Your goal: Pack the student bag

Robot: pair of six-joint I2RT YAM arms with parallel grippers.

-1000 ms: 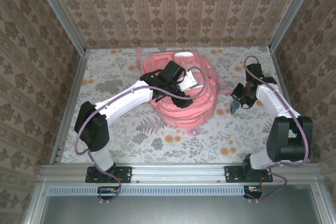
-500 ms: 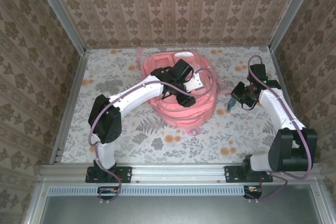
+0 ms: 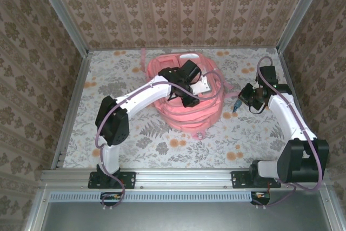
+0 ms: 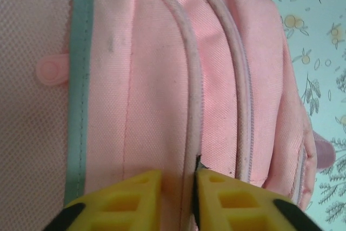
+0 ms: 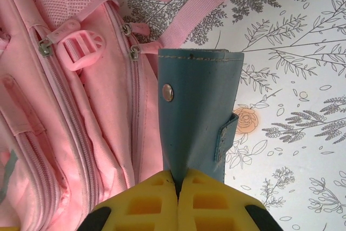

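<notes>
Pink bag lies mid-bench, toward twelve o'clock. The left tool is pinched narrow on its piping. At the bag's three o'clock, the right tool grips a teal case.

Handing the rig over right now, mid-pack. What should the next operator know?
Left gripper: fingers nearly together, pinching a piped zip seam on top of the student bag.
Right gripper: shut on the teal case, held just off the bag's right side.
Done: case in grip, seam pinched.
Left: no open compartment is visible, so the bag probably has to be opened before the case goes in.
</notes>
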